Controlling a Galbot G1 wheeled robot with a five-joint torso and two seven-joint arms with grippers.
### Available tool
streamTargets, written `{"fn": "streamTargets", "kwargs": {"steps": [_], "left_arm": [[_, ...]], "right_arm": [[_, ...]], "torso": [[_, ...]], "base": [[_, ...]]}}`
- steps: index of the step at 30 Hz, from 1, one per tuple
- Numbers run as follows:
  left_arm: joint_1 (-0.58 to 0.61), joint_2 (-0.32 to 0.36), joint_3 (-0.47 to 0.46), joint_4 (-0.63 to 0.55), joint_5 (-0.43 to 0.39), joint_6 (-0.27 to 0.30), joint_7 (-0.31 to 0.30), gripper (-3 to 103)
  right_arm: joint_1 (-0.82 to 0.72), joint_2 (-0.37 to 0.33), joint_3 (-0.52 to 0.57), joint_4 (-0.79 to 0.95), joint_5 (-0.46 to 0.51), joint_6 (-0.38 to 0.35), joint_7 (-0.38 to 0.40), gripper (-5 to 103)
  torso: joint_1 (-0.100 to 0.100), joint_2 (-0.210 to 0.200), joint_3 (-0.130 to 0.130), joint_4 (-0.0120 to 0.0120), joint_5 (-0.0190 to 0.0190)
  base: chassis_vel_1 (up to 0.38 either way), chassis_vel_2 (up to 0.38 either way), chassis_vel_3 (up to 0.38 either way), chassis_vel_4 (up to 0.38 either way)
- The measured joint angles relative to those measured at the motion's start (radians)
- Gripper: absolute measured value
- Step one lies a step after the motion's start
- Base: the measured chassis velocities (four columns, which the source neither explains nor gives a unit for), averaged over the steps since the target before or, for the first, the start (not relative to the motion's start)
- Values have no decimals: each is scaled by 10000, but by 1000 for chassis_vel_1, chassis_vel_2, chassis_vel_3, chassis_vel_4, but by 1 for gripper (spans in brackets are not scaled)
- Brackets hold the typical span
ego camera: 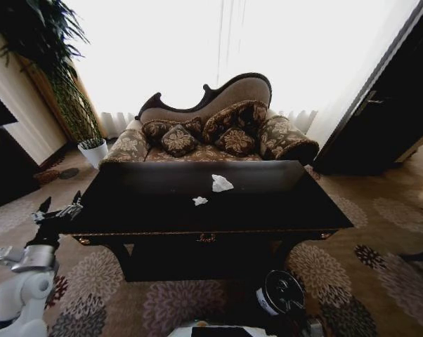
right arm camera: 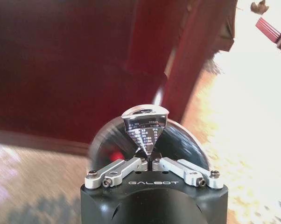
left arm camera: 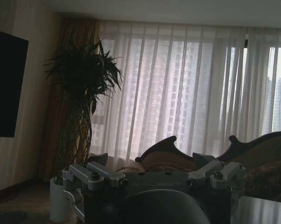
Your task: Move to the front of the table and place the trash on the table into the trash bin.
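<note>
The black glossy table [ego camera: 162,203] stands right in front of me. Two crumpled white paper wads lie on its top, one larger [ego camera: 221,183] and one smaller [ego camera: 199,201] a little nearer. My left gripper [ego camera: 59,205] hangs open and empty beside the table's left end; the left wrist view shows its fingers [left arm camera: 96,175] spread wide. My right gripper [right arm camera: 150,161] is shut on a dark wrapper with a shiny rim, held over the round black trash bin [right arm camera: 105,140]. The bin [ego camera: 280,291] sits on the carpet below the table's front edge.
A patterned sofa [ego camera: 211,133] with cushions stands behind the table. At the back left, a white plant pot [ego camera: 93,151] holds a tall plant [left arm camera: 84,79]. A dark door [ego camera: 394,105] lies to the right. Patterned carpet [ego camera: 380,267] surrounds the table.
</note>
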Motion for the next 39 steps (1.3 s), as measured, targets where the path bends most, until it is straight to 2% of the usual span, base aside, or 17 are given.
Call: {"fn": "streamTargets", "kwargs": {"steps": [5,19,22,23,25,28,31,32,33,35,37,38,39], "left_arm": [[207,-43,-204,-290,-47,40,-1,100],[726,-10,-901,-919,-394,114,-12,100],[769,-16,-933,-929,-400,116,-13,100],[769,-16,-933,-929,-400,116,-13,100],[784,-46,-911,-937,-381,116,-13,100],[796,-84,-865,-979,-347,116,-16,100],[812,-110,-837,-1031,-331,118,-15,100],[818,-111,-838,-1037,-330,118,-15,100],[830,-108,-847,-1040,-331,119,-15,100],[830,-101,-862,-1040,-333,119,-15,100],[807,-84,-871,-1003,-347,119,-16,100],[676,-94,-807,-904,-359,119,-16,100],[676,-94,-807,-904,-359,119,-16,100]], "right_arm": [[678,-316,-181,-974,-34,-76,54,0],[1642,-326,-679,-2095,-151,-487,17,-1],[1377,-263,-705,-1897,-111,-704,-205,9],[1377,-263,-705,-1897,-111,-704,-205,9],[1300,-225,-716,-1716,22,-714,-314,20],[1222,-181,-742,-1501,154,-709,-396,25],[1111,-145,-778,-1258,326,-696,-415,41],[1101,-142,-779,-1238,332,-692,-416,41],[1059,-127,-780,-1172,344,-683,-416,52],[1011,-106,-777,-1108,348,-681,-415,52],[764,-1,-742,-765,376,-703,-401,63],[206,301,-654,182,390,-656,-378,80],[206,301,-654,182,390,-656,-378,80]], "torso": [[1,0,0,-1,1],[1,-1,0,3,-2],[1,0,0,-7,0],[1,0,0,-7,0],[0,0,0,-1,-4],[0,0,0,2,2],[1,0,0,-2,-1],[1,0,0,-1,-1],[0,-1,0,0,-3],[0,0,-1,1,-3],[0,0,0,0,0],[0,0,0,-1,2],[0,0,0,-1,2]], "base": [[0,0,0,0],[0,0,0,0],[0,0,0,0],[0,0,0,0],[0,0,0,0],[0,0,0,0],[0,0,0,0],[0,0,0,0],[0,0,0,0],[0,0,0,0],[0,0,0,0],[0,0,0,0],[0,0,0,0]]}}
